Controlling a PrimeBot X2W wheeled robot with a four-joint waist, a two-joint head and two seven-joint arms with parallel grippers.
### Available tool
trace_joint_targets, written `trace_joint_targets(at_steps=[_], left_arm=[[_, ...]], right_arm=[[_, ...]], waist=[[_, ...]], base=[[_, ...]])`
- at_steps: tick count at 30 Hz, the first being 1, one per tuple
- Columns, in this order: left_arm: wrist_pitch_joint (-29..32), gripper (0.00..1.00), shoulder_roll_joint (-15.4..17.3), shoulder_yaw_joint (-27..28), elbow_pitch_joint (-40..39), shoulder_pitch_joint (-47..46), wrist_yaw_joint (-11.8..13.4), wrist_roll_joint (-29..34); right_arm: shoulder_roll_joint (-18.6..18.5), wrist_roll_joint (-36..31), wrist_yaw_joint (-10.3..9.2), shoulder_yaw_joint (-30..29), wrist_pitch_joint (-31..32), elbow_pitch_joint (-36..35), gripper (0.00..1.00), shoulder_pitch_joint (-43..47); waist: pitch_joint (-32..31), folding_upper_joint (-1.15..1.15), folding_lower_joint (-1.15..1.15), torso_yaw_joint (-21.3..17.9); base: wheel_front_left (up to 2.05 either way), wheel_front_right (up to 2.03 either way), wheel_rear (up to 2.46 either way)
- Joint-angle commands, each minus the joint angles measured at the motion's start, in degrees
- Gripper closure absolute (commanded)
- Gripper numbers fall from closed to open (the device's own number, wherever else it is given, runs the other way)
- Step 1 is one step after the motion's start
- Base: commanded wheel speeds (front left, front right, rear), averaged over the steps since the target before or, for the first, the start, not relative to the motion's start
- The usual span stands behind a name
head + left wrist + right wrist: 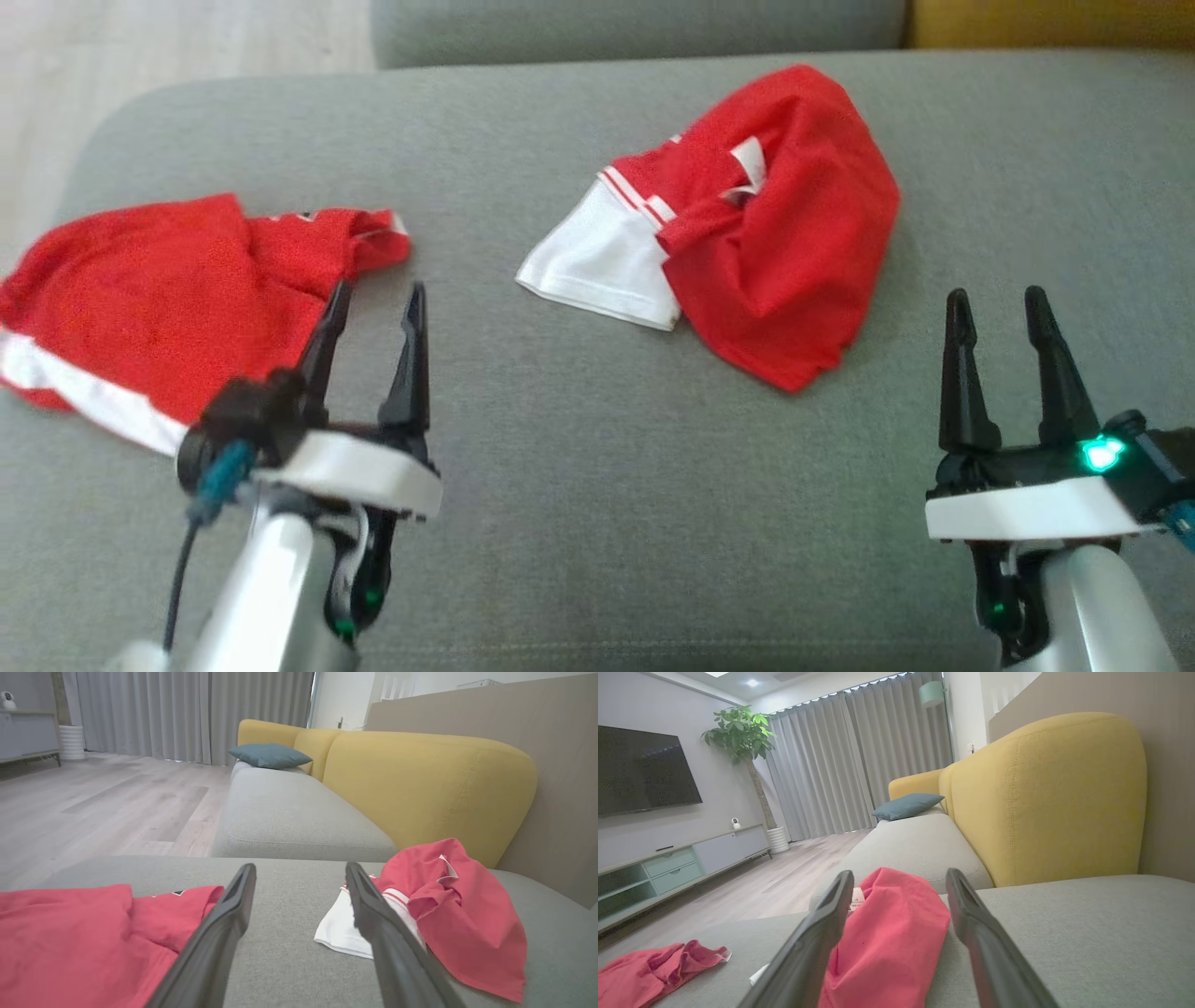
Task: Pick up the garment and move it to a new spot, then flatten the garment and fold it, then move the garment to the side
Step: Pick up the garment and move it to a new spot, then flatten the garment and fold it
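Observation:
Two red garments lie on the grey sofa seat [579, 485]. A crumpled red garment with a white sleeve [784, 252] [467, 924] [887, 933] sits at the centre right. A flatter red garment with a white band [140, 289] [70, 938] [649, 966] lies at the left. My left gripper [378, 289] [300, 868] hovers open at the right edge of the left garment, with nothing between its fingers. Open and empty as well, my right gripper [997, 299] [900, 875] hangs to the right of and nearer than the crumpled garment.
A yellow backrest [430, 784] [1045, 798] runs along the far side, with a teal pillow [270, 756] on the adjoining seat. Wooden floor [93, 807] lies beyond the seat's left edge. A TV [642, 772], low cabinet [668, 868] and plant [742, 732] stand across the room.

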Motion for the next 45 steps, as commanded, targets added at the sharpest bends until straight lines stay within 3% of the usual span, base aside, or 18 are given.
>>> trace_joint_targets(at_steps=[1,7,15,21,32,40,41,42,43,45], left_arm=[[-0.29,0.00,0.04,2.70,-2.96,-1.10,-0.13,1.25],[-0.29,0.00,-2.39,5.42,-5.69,3.48,-0.66,2.84],[-0.29,0.00,-3.30,5.41,-5.45,3.19,-2.36,4.58],[-0.29,0.00,-3.43,3.24,-3.95,1.77,-2.52,3.72],[-0.29,0.00,-3.45,-1.45,-2.31,-1.22,-0.52,-1.21],[-0.29,0.00,-3.45,-2.85,-2.53,-2.13,0.48,-2.49],[-0.29,0.00,-3.45,-2.87,-2.51,-2.17,0.58,-2.54],[-0.29,0.00,-3.45,-2.87,-2.47,-2.18,0.65,-2.52],[-0.29,0.00,-3.45,-2.85,-2.42,-2.17,0.71,-2.45],[-0.29,0.00,-3.45,-2.71,-2.33,-2.10,0.79,-2.28]], right_arm=[[-0.32,-0.48,0.23,1.18,-0.52,-1.56,0.00,-0.49],[-0.32,-0.93,0.23,1.34,-0.52,-1.01,0.00,0.08],[-0.32,-5.24,0.23,4.29,-0.52,-0.82,0.00,-2.13],[-0.32,-16.64,0.23,7.38,-0.52,7.06,0.00,-9.33],[-0.32,-32.21,0.23,1.51,-0.52,21.27,0.00,-21.24],[-0.32,-35.95,0.23,-2.60,-0.52,26.39,0.00,-24.10],[-0.32,-35.76,0.23,-2.71,-0.52,26.86,0.06,-24.43],[-0.32,-35.50,0.23,-2.79,-0.52,27.05,0.78,-24.77],[-0.32,-35.18,0.23,-2.68,-0.52,27.10,1.00,-25.00],[-0.32,-34.05,0.23,-1.93,-0.52,26.84,1.00,-25.13]], waist=[[-1.43,0.00,0.00,1.40],[-2.03,0.00,0.00,1.63],[-0.35,0.00,0.00,3.85],[4.00,0.00,0.00,8.99],[9.69,0.00,0.00,16.88],[10.73,0.00,0.00,17.96],[10.75,0.00,0.00,17.91],[10.73,0.00,0.00,17.80],[10.67,0.00,0.00,17.64],[10.38,0.00,0.00,17.14]], base=[[0.00,0.00,0.00],[0.00,0.00,0.00],[0.00,0.00,0.00],[0.00,0.00,0.00],[0.00,0.00,0.00],[0.00,0.00,0.00],[0.00,0.00,0.00],[0.00,0.00,0.00],[0.00,0.00,0.00],[0.00,0.00,0.00]])
